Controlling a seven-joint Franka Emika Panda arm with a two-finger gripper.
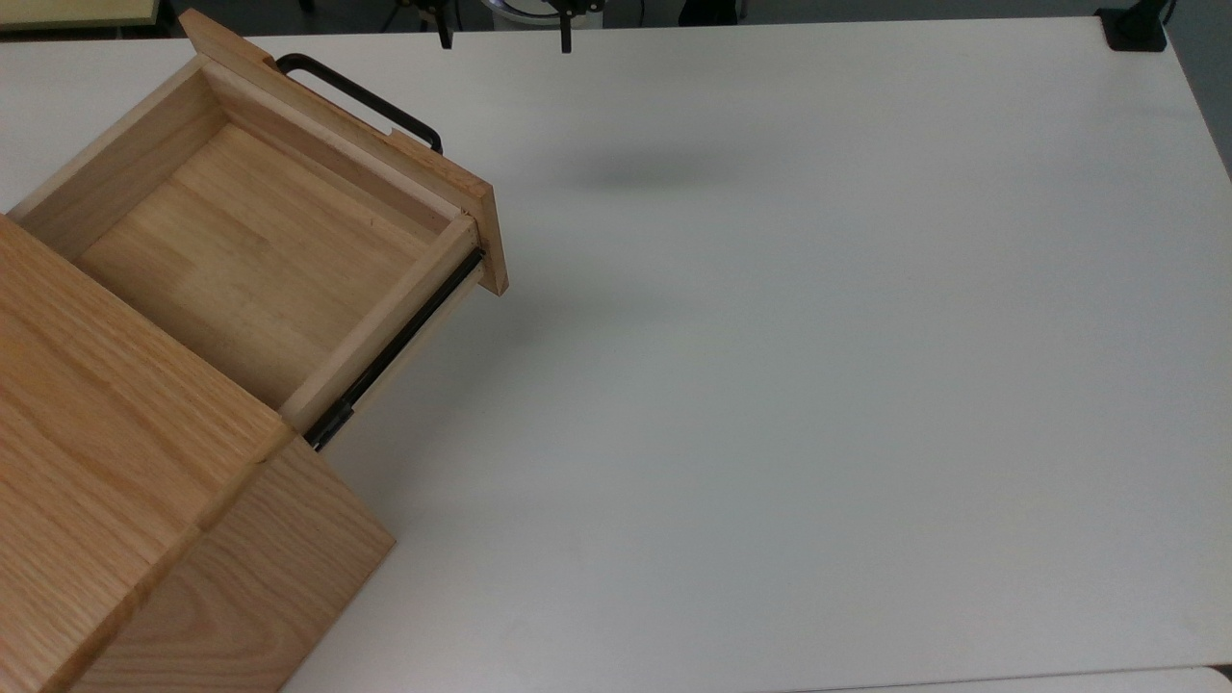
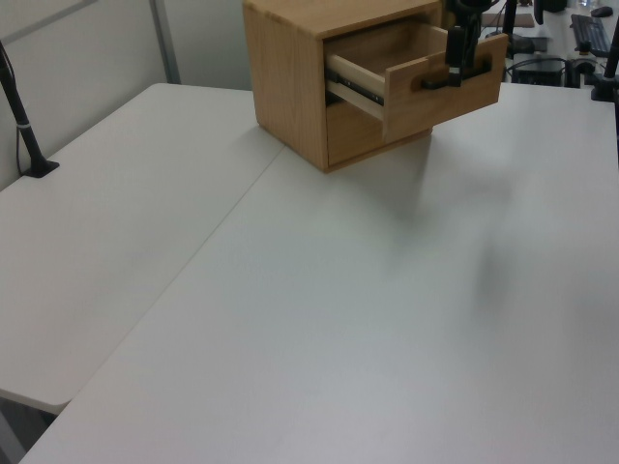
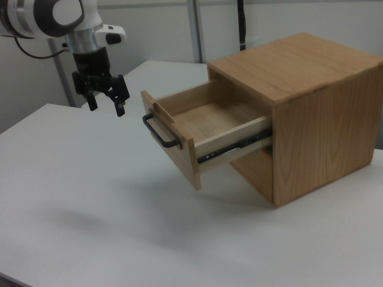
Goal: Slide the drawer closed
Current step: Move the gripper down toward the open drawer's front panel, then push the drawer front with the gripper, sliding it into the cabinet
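The gripper (image 3: 106, 107) hangs above the white table (image 3: 72, 197) with its two black fingers (image 3: 119, 109) spread apart and nothing between them. To the right view's right of the gripper, near but apart from it, stands the drawer (image 3: 197, 128), pulled well out of the oak-grain cabinet (image 3: 317, 113); its black bar handle (image 3: 160, 133) faces the gripper and sits slightly lower than the fingertips. A black side rail (image 3: 233, 150) shows along the drawer's exposed flank. In the top view, the gripper (image 1: 502, 34) appears at the upper edge, with the drawer (image 1: 260, 231) to the top view's left of it. In the left view, the gripper (image 2: 455, 63) overlaps the drawer's front panel (image 2: 445, 85).
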